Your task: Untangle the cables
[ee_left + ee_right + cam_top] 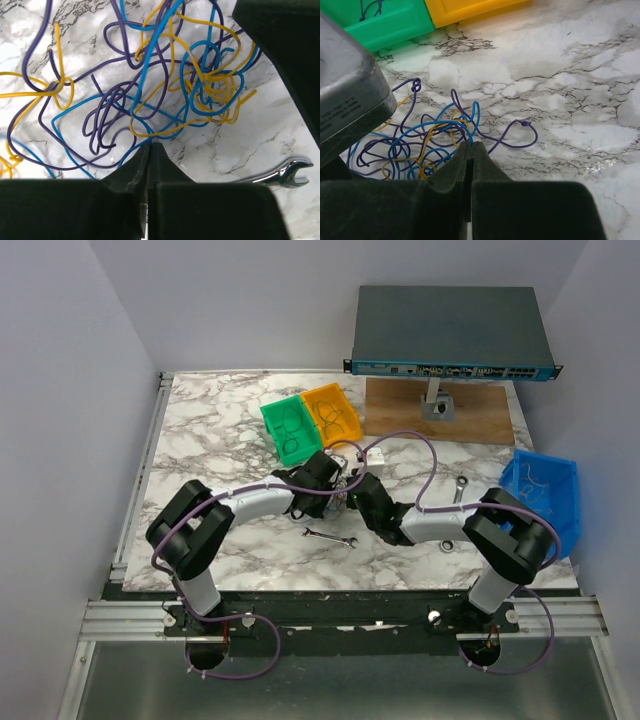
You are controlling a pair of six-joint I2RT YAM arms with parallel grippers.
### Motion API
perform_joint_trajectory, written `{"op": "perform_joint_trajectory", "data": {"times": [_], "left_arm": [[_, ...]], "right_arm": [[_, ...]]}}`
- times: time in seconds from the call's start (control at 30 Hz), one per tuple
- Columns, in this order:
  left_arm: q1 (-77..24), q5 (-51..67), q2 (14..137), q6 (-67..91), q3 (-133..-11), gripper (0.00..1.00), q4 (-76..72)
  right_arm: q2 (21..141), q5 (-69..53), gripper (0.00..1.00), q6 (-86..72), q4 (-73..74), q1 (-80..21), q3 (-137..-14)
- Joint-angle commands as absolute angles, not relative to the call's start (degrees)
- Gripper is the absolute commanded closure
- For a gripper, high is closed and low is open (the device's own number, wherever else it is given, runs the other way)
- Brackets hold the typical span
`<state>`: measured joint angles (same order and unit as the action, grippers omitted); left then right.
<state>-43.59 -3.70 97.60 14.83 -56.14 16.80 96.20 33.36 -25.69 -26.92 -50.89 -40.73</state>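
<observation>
The cables (165, 90) are a tangle of thin blue, yellow and purple wire loops lying on the marble table. They also show in the right wrist view (425, 145). My left gripper (149, 145) is shut at the tangle's near edge, with a blue wire running into its tips. My right gripper (471, 144) is shut too, with a blue loop pinched at its tips. In the top view the left gripper (335, 490) and the right gripper (354, 487) meet at the table's middle and hide most of the tangle.
A green bin (291, 428) and an orange bin (333, 412) holding wires stand behind the grippers. A blue bin (545, 495) is at the right edge. Wrenches lie at the front (331, 537) and the right (459, 487). A network switch (450, 330) stands on a wooden board at the back.
</observation>
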Motion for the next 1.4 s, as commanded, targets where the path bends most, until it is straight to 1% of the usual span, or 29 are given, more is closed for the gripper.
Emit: {"op": "perform_joint_trajectory", "data": {"times": [0.0,0.07,0.2,0.33,0.37,0.43,0.47,0.5,0.53,0.57,0.6,0.67,0.77,0.87,0.97,1.03,1.17,1.27,1.37], "left_arm": [[-43.6,-6.5,98.7,15.2,-57.5,1.00,21.1],[-43.7,-7.3,93.3,15.6,-54.1,1.00,17.5],[-43.0,-6.3,77.9,16.4,-43.9,1.00,8.0],[-38.8,-1.0,66.8,22.0,-40.1,1.00,6.1],[-37.8,-0.1,64.8,23.7,-39.7,1.00,6.3],[-34.9,0.7,60.9,27.1,-39.2,1.00,7.4],[-33.4,2.2,59.3,28.5,-39.0,1.00,8.1],[-31.7,4.1,57.9,29.5,-39.0,1.00,8.6],[-30.3,5.9,57.0,29.8,-39.2,1.00,8.9],[-29.4,7.1,56.3,30.0,-40.0,1.00,9.6],[-28.9,8.0,56.0,29.7,-40.8,1.00,10.6],[-28.8,9.1,55.9,28.4,-43.3,1.00,12.9],[-28.8,11.6,56.4,26.6,-47.5,1.00,15.6],[-28.8,15.6,58.1,26.2,-52.4,1.00,18.3],[-29.2,19.8,60.5,25.9,-57.5,1.00,21.7],[-30.1,20.5,61.8,25.1,-61.1,1.00,24.5],[-32.8,20.5,63.1,23.7,-68.1,1.00,29.1],[-35.2,22.3,64.3,23.0,-73.0,1.00,31.9],[-37.2,23.7,66.5,23.2,-78.2,1.00,33.9]], "right_arm": [[94.3,35.5,0.99,-27.2,-27.7,-50.3,-39.4],[94.3,36.3,0.99,-28.7,-26.7,-49.5,-39.3],[94.6,38.2,0.99,-33.2,-22.3,-46.9,-40.0],[93.5,39.4,0.99,-38.4,-18.6,-42.7,-39.4],[92.9,39.5,0.99,-39.6,-18.1,-41.4,-38.8],[91.2,40.0,0.93,-41.5,-17.1,-39.5,-37.5],[90.0,40.6,0.75,-42.2,-16.6,-38.9,-36.8],[88.7,40.8,0.53,-42.3,-16.4,-38.6,-36.2],[86.9,40.4,0.34,-41.8,-17.0,-38.5,-35.3],[85.0,39.0,0.28,-39.6,-19.3,-38.6,-34.1],[82.6,36.7,0.25,-37.6,-22.1,-38.6,-32.3],[77.9,32.2,0.23,-33.6,-28.1,-38.6,-28.5],[72.3,22.1,0.22,-27.1,-37.8,-38.6,-23.2],[71.6,9.1,0.20,-22.5,-47.2,-38.6,-20.4],[73.4,-1.0,0.20,-21.0,-49.9,-38.9,-21.1],[74.7,-4.5,0.19,-20.4,-51.4,-39.5,-21.6],[78.2,-10.2,0.14,-18.4,-53.4,-42.3,-23.1],[81.7,-9.6,0.09,-15.8,-53.0,-46.0,-25.6],[86.1,-7.8,0.08,-15.1,-51.5,-48.4,-29.0]]}}
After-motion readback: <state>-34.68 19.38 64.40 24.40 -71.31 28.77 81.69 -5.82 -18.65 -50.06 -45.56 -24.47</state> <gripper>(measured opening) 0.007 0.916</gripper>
